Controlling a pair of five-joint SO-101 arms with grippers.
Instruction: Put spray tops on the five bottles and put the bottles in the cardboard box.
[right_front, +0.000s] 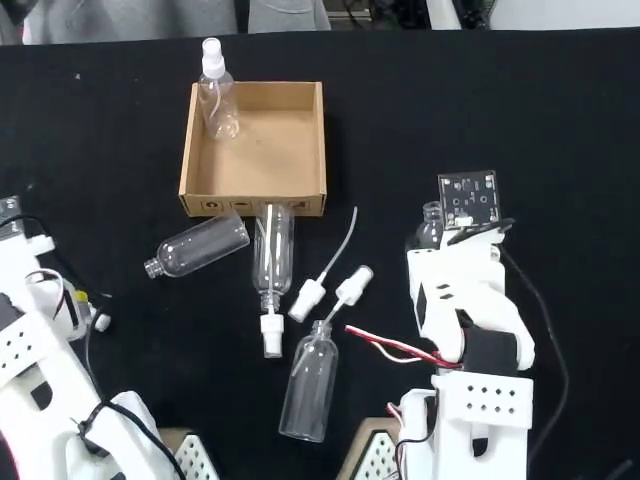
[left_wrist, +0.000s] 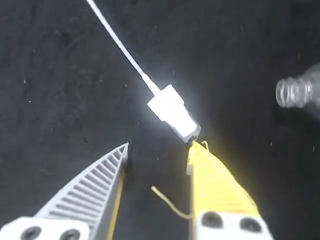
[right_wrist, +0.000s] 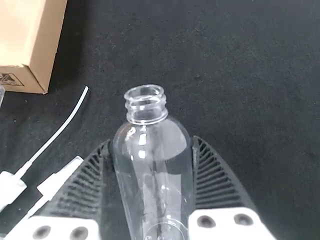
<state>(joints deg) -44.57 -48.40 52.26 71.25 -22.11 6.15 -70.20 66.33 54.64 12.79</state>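
**Now: right fingers clamped on a topless bottle, left fingers spread beside a loose spray top**

From the high camera I see the shallow brown cardboard box (right_front: 253, 205) sitting open on the black table cloth (right_front: 560, 120). A clear plastic bottle with a white spray top fitted (right_front: 218, 100) stands in its far left corner. Just in front of the box lie two clear bottles. The angled bottle (right_front: 198, 245) is off the front left corner. The straight bottle (right_front: 273, 250) has its neck pointing away from the box, with a small white top (right_front: 272, 335) right at its mouth. Two loose white spray tops with thin dip tubes (right_front: 330, 290) lie side by side next to it, and a fourth clear bottle (right_front: 310, 385) lies nearer my side. Beyond the white right arm (right_front: 465, 300), the neck of the held bottle (right_front: 430, 215) pokes out.

On the left wrist camera, the left gripper (left_wrist: 160, 147) is spread wide and holds nothing. A white spray top with a long tube (left_wrist: 172, 112) lies on the cloth at its tips, and its head is just beside the yellow finger (left_wrist: 215, 185). I can't tell whether they touch. A bottle neck (left_wrist: 297, 92) shows nearby.

On the right wrist camera, the right gripper (right_wrist: 152, 142) is closed against both sides of the held bottle, whose threaded mouth is open and topless. The box corner and two loose tops lie off to one side.
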